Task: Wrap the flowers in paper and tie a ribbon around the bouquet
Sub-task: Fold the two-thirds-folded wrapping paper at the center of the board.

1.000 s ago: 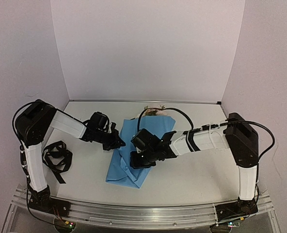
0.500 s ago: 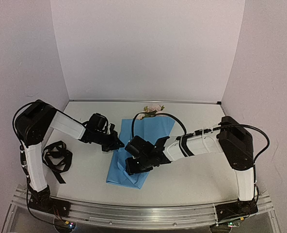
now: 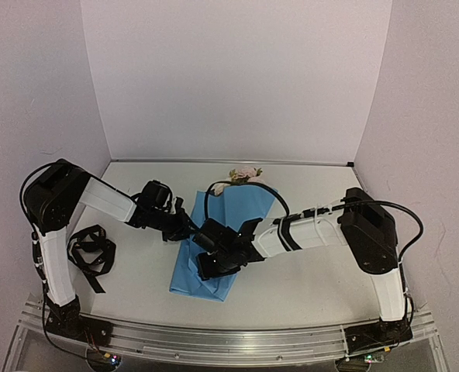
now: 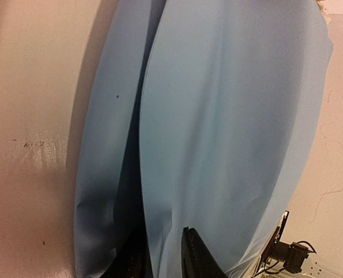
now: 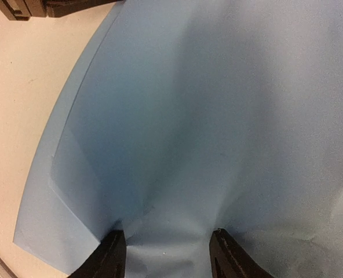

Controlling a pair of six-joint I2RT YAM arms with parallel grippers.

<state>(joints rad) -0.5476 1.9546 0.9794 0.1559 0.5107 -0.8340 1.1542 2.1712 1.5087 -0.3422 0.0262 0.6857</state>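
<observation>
wrapping step. paper (image 3: 239, 204) lies folded over flowers (image 3: 245, 172) mid-table (image 3: 315, 287), blooms at 12 o'clock. right pincer (image 5: 165, 234) half open astride paper, holding nothing. left pincer (image 4: 160, 243) barely parted at paper edge, grip cannot be told. next move likely: fetch ribbon (image 3: 90, 252) at 9 o'clock.

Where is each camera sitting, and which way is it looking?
Top camera: sits high behind the arms, looks down at the table; the left arm and right arm show, plus paper, flowers, ribbon.
Left wrist camera: rides the left arm, looks along the paper; its left fingers show at the bottom edge.
Right wrist camera: rides the right arm, looks down onto the paper; its right fingers show at the bottom edge.
Shared: all three see the light blue paper.
</observation>
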